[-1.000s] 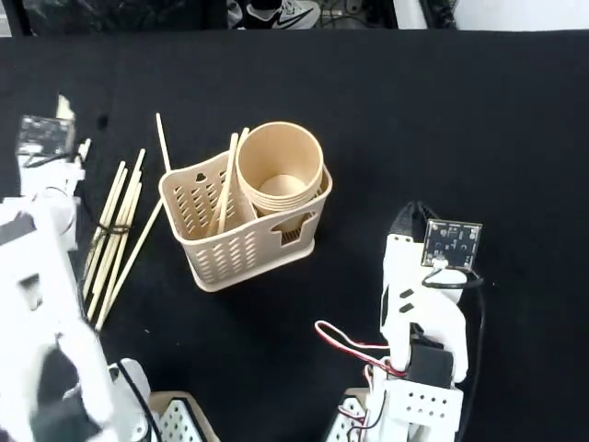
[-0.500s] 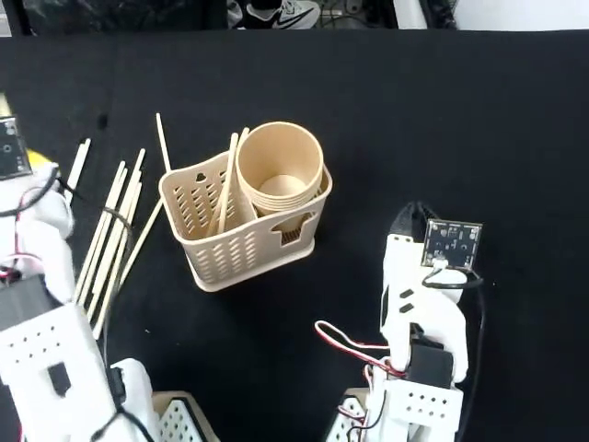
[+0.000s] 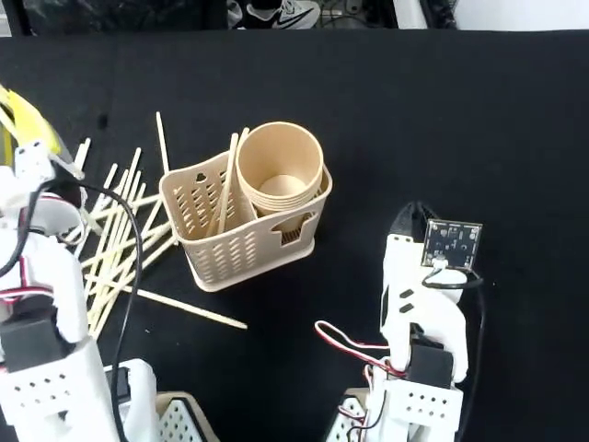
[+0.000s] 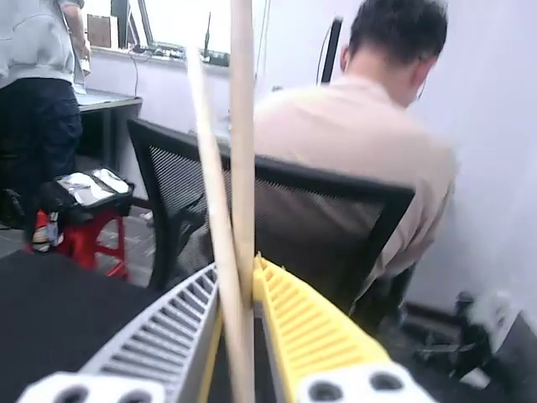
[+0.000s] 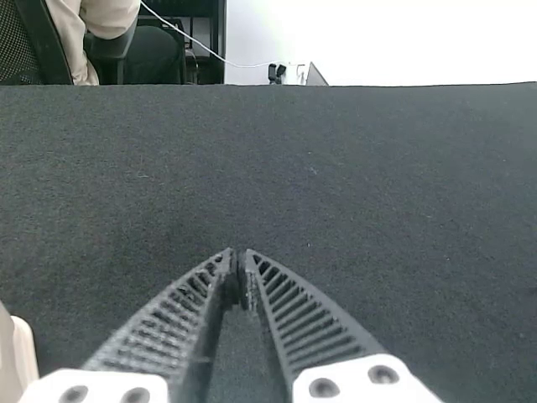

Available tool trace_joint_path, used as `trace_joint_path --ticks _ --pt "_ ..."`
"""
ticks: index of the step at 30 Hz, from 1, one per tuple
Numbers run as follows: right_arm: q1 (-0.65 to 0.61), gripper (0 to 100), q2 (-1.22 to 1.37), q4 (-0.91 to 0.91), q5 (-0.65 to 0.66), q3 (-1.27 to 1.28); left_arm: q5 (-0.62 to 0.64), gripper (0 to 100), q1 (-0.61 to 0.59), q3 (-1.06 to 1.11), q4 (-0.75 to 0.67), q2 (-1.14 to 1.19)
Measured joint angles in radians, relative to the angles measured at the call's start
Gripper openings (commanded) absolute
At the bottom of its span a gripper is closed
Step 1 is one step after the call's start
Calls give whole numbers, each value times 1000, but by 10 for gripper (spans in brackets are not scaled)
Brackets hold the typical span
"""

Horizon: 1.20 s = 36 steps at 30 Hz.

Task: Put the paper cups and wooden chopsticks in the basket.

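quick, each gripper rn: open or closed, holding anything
left gripper: closed on two wooden chopsticks
right gripper: closed, holding nothing

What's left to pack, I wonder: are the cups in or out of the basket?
In: the cups stand stacked inside one half of the basket.

The left gripper [image 4: 246,273] is held up off the bench [image 3: 414,110], its grey and yellow fingers [image 4: 302,323] clamped on two wooden chopsticks [image 4: 242,126] that stick out well past the fingertips. The right gripper [image 5: 238,262] sits low and level over the bench, its fingers [image 5: 289,312] meeting at the tips.
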Motion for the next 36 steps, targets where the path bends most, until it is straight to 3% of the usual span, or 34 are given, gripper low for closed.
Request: trace_joint_path --ticks 7,17,23,36 --pt "0 13 0 0 0 0 103 27 23 -49 0 -2" --pt "0 13 0 0 0 0 121 28 308 -49 0 2" --pt "0 13 0 0 0 0 124 28 407 -28 0 18" --pt "0 13 0 0 0 0 124 30 420 199 -9 23"
